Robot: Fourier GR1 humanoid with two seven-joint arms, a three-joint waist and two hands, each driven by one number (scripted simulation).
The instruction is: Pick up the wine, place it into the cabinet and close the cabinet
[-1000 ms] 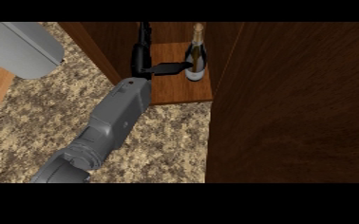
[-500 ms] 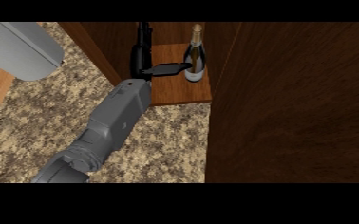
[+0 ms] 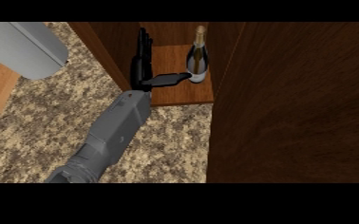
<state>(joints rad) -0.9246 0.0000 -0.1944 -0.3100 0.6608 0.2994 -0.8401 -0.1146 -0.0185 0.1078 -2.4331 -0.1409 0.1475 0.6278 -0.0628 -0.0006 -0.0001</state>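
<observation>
The wine bottle (image 3: 198, 59), dark with a gold neck and a pale label, stands upright on the wooden floor of the cabinet (image 3: 179, 96), close to its right side. My left hand (image 3: 144, 66) is inside the cabinet just left of the bottle. It is open, fingers straight and pointing toward the back. Its thumb (image 3: 168, 79) stretches right and its tip reaches the bottle's lower body. Nothing is curled around the bottle. The right hand does not show.
The cabinet's dark wooden door (image 3: 294, 104) stands open and fills the view's right side. A speckled stone counter (image 3: 56, 118) lies under my forearm. A light grey rounded object (image 3: 28, 50) sits at the upper left.
The bottle stays standing in the same spot in the cabinet. My left hand stays open beside it with the thumb near its base. The whole scene sits slightly further right in the view.
</observation>
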